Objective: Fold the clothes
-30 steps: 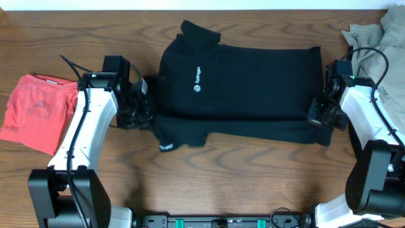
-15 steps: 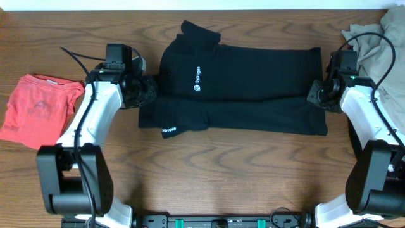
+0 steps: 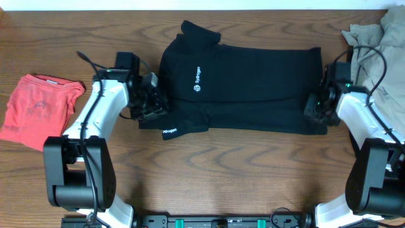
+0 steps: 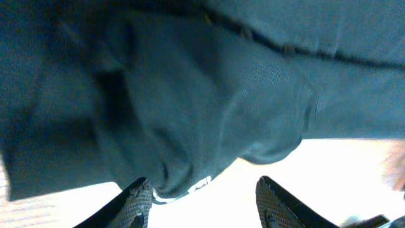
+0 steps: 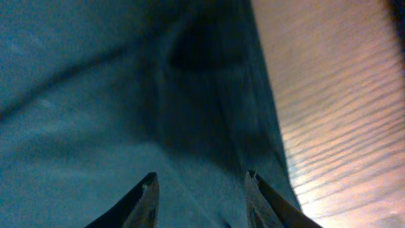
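The clothes' main piece, a black collared shirt (image 3: 247,82) with small white lettering, lies folded lengthwise across the middle of the table. My left gripper (image 3: 154,106) is at its left end by the sleeve and stands open. In the left wrist view the gripper (image 4: 205,206) has nothing between its fingers (image 4: 138,201), and the sleeve hem (image 4: 190,187) lies just beyond them. My right gripper (image 3: 314,109) is at the shirt's right end, also open. In the right wrist view it (image 5: 202,199) hovers over black cloth (image 5: 95,95) without pinching any.
A coral-red tee (image 3: 38,111) lies folded at the left edge of the wooden table (image 3: 209,171). A beige garment (image 3: 373,38) is heaped at the back right corner, behind my right arm. Cables trail over both arms.
Both grippers have gone from shut on the shirt's ends to open, letting the cloth go. They moved a little and came down slightly, staying at the shirt's ends.
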Robot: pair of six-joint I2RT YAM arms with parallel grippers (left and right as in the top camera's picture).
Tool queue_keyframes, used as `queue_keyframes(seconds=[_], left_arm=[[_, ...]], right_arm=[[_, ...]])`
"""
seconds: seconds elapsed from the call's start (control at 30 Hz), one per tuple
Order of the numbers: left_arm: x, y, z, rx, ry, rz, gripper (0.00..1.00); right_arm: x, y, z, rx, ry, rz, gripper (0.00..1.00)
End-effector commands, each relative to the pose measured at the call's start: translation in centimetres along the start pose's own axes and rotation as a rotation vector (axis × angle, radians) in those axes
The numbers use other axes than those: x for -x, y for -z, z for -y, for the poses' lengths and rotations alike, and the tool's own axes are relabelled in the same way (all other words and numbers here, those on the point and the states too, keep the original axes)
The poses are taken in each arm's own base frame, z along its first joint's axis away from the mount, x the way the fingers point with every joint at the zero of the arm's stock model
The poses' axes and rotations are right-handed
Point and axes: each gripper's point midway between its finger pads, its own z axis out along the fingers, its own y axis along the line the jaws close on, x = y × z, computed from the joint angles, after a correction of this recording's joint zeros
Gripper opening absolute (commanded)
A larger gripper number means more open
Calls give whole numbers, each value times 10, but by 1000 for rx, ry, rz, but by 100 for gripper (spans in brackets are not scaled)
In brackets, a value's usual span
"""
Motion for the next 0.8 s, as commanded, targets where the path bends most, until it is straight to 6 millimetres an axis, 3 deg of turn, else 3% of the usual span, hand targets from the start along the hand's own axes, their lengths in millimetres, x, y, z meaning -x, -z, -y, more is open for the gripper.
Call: queue_keyframes(seconds=[0.0, 0.17, 0.5, 0.57, 0.7, 0.77], left_arm=[[-11, -11, -11, 111, -67, -23, 57], [-27, -26, -14, 154, -86, -66, 61], [-35, -43, -31, 204, -91, -74, 64], [-38, -44, -32, 206, -89, -80, 56], [-40, -45, -29, 188, -78, -86, 7], [-42, -46, -18, 123, -75, -97, 6]], right_arm=[[-15, -8, 3, -2, 7, -10, 41], [-29, -23, 7, -4, 7, -14, 39], [-33, -24, 8, -6, 7, -21, 39], [-33, -24, 8, -6, 7, -21, 39], [-33, -24, 8, -6, 7, -21, 39], [-33, -24, 8, -6, 7, -21, 39]])
